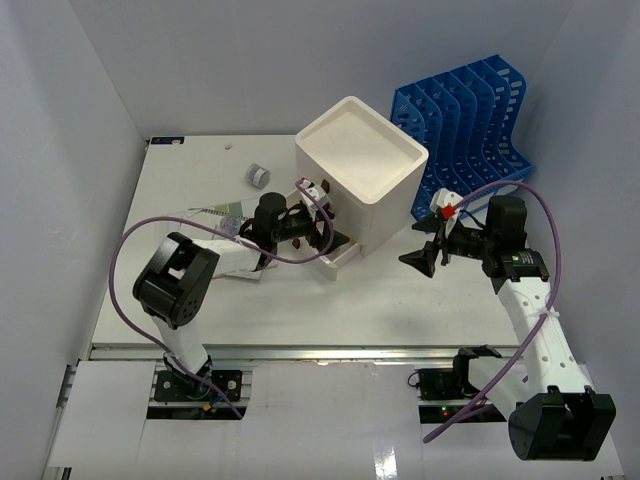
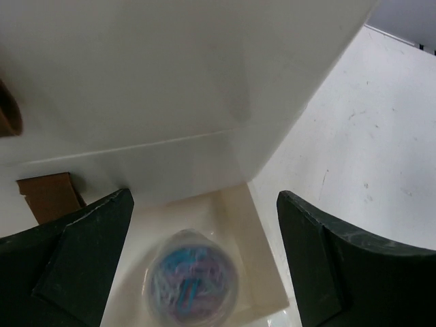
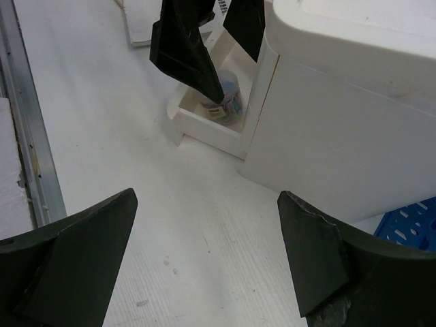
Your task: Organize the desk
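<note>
White, matte and faintly scuffed, the wide counter (image 1: 380,300) spreads beneath the drawer box (image 1: 362,170), with a metal rail (image 1: 350,352) along its front edge. Left jaws stand spread over the box's open bottom drawer (image 2: 235,211); right jaws gape empty beside the box.

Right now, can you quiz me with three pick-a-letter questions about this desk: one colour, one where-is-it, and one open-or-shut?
1. What colour is the slotted file rack? A red. B blue. C yellow.
2. Where is the clear tub of colourful bits? A on the file rack. B on the floor. C in the pulled-out drawer.
3. How do the left gripper's jaws stand? A open, above the tub. B shut on the tub. C shut on a pencil.
Answers: 1 B, the top view shows it blue. 2 C, both wrist views show the tub lying in the drawer. 3 A, the jaws stand wide apart over the tub.
</note>
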Motion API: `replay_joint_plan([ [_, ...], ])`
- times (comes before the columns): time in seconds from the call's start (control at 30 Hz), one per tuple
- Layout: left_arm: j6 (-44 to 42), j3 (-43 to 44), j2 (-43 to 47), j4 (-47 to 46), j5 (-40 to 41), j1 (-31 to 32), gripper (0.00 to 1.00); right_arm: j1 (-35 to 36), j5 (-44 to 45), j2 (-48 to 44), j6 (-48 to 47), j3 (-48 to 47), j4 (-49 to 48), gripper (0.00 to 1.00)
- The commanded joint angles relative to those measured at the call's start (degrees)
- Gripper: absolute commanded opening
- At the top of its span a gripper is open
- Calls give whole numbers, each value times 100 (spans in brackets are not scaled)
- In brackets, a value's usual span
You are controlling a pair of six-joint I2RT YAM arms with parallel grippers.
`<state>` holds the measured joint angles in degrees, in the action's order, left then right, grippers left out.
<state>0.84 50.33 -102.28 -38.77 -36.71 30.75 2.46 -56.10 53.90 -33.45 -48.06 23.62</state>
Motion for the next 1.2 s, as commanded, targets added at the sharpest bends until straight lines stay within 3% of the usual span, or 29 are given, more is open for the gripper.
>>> replay_joint_plan([
  [0.0, 13, 260, 340, 193, 183, 19, 98, -44, -162, 13, -47, 16, -149, 90],
  [0.17, -16, 235, 964, 608, 431, 19, 98, -58, -170, 24, -47, 16, -147, 90],
  [0.3, 295, 112, 1563, 1256, 1245, -64, 98, -79, -192, 24, -46, 16, -155, 90],
  [0.4, 1531, 26, 2324, 2499, 2995, -391, 98, -87, -207, 24, -30, 16, -147, 90],
  [0.53, 3015, 117, 2975, 4211, 3685, -1328, 98, -87, -224, 44, -7, 13, -147, 90],
  [0.67, 3972, 237, 3094, 5861, 4586, -2100, 98, -96, -218, 65, 24, -2, -150, 90],
  [0.77, 4448, 436, 2819, 6705, 4702, -2518, 97, -96, -209, 72, 27, -2, -152, 90],
  [0.93, 4684, 583, 2166, 6799, 4348, -2987, 95, -115, -182, 78, 32, 7, -156, 90],
  [1.17, 3658, 1137, 1210, 6440, 3973, -3005, 98, -131, -186, 144, 38, -8, -143, 90],
])
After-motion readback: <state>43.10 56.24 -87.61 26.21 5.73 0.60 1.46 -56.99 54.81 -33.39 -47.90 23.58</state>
